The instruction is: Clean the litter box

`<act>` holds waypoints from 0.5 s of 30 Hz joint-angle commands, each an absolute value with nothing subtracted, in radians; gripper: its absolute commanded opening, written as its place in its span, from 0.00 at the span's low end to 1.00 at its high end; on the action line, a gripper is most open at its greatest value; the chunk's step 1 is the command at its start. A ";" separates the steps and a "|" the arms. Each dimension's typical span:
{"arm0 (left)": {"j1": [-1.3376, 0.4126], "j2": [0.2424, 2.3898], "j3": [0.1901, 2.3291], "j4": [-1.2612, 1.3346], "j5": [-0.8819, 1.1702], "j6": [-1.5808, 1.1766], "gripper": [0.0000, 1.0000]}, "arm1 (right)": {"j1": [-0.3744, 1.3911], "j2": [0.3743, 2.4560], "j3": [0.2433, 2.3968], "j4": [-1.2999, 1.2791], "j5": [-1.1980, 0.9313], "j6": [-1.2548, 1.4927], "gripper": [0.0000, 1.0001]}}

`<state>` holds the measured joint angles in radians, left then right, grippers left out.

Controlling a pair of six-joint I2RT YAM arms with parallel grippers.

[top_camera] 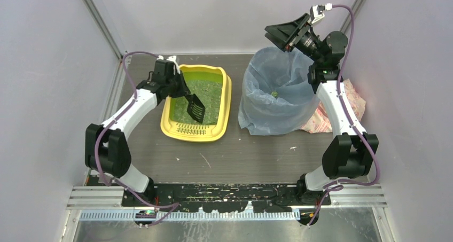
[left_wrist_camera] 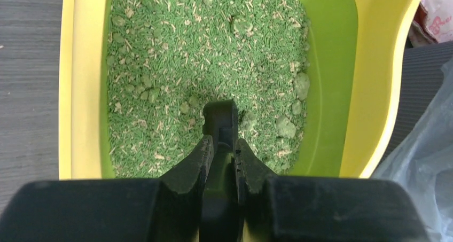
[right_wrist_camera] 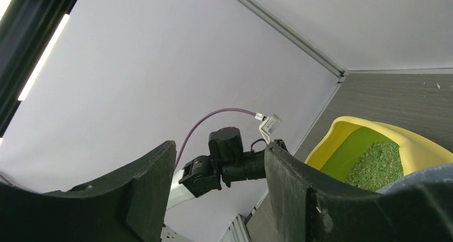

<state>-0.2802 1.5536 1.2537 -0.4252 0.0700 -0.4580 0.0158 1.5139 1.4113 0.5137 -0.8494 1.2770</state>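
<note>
Scoop (top_camera: 195, 109) clamped tight in left hand (left_wrist_camera: 223, 145), blade down in litter box (top_camera: 227, 100); right hand (top_camera: 287, 32) spread wide, empty, raised near bin (top_camera: 256, 111).

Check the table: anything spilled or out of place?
A few pale bits lie scattered on the table in front of the litter box and the bin, likely spilled litter. Nothing else stands out.

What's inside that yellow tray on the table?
Green litter granules with a few clumps, and the black scoop gripped by the left pincer reaching in. The floor of the tray is buried under litter, and the scoop hides whatever lies beneath it.
</note>
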 commanded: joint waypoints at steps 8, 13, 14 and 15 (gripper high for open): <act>-0.300 1.607 1.217 -0.280 -0.037 -0.435 0.00 | 0.014 1.493 1.420 0.521 -0.874 1.240 0.66; -0.308 1.621 1.177 -0.220 0.042 -0.477 0.00 | 0.014 1.509 1.433 0.521 -0.876 1.241 0.66; -0.310 1.625 1.164 -0.205 0.058 -0.495 0.00 | 0.014 1.512 1.435 0.521 -0.877 1.241 0.67; -0.311 1.628 1.150 -0.187 0.079 -0.517 0.00 | 0.014 1.514 1.437 0.521 -0.877 1.241 0.66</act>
